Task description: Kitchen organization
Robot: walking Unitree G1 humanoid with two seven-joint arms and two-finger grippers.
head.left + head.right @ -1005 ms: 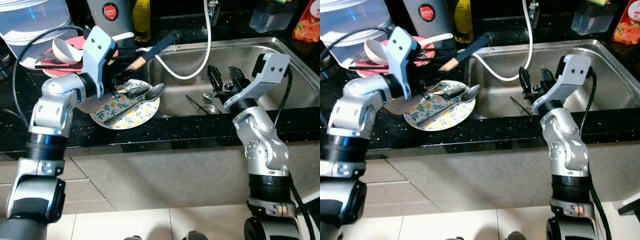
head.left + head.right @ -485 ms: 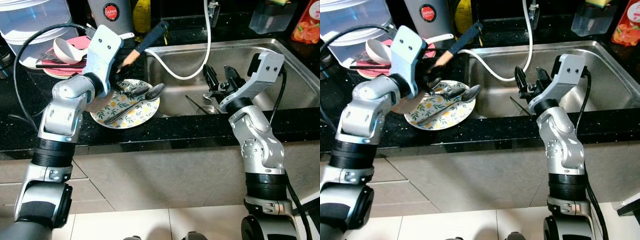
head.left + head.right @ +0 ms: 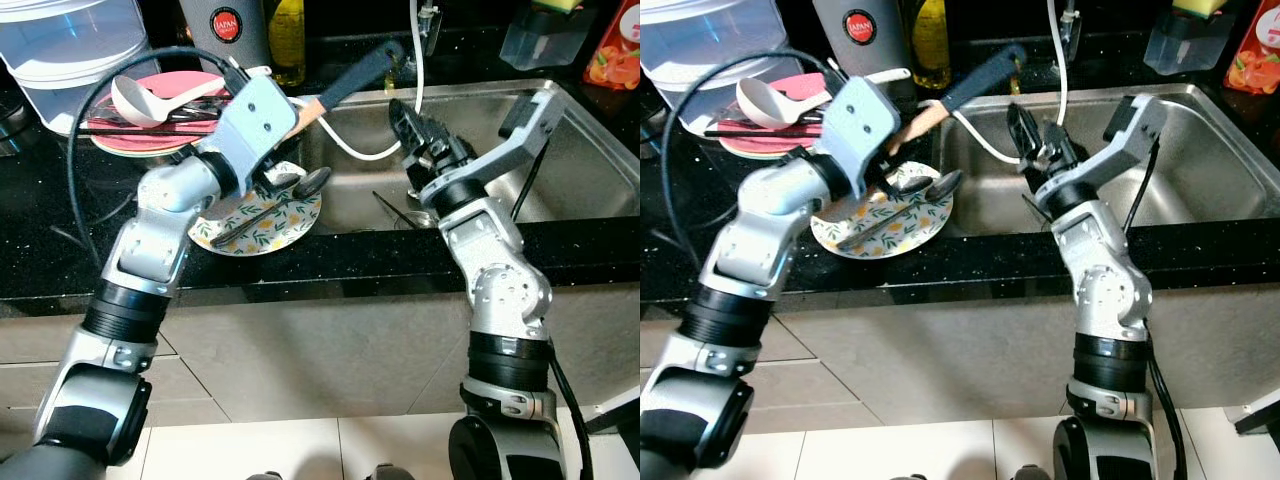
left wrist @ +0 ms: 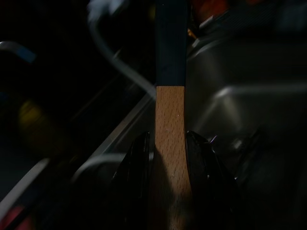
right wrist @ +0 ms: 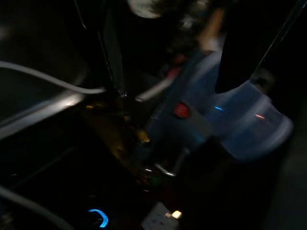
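Left pincer [image 3: 285,140] was clenched on a spatula [image 3: 345,82] with a light wooden shaft and a dark blue grip; in the left wrist view its two black fingers [image 4: 136,165] pressed against either side of the wooden shaft [image 4: 169,124]. The spatula stood tilted above the far-left corner of the steel sink [image 3: 560,150], its blue end pointing up and away toward the tap and the white hose [image 3: 335,140] that looped down into the basin. Just below the left pincer a floral plate [image 3: 262,225] lay on the black desk [image 3: 320,262] beside the sink's left rim, carrying a large spoon [image 3: 310,182] and other cutlery. Farther back on the desk, a pink plate [image 3: 140,135] held a white ladle [image 3: 150,95] and dark chopsticks, next to a clear plastic tub [image 3: 70,50].

Right pincer [image 3: 420,130] hung over the sink's left half, near the spatula's blue end but apart from it, its fingers spread and grasping nothing. The right wrist view was dark and blurred; a pale hose [image 5: 48,79] and a bluish translucent container [image 5: 240,129] could be made out. A few utensils [image 3: 395,210] lay on the sink bottom. A yellow bottle [image 3: 285,40] and a dark canister with a red label [image 3: 225,25] stood behind the sink's left corner.
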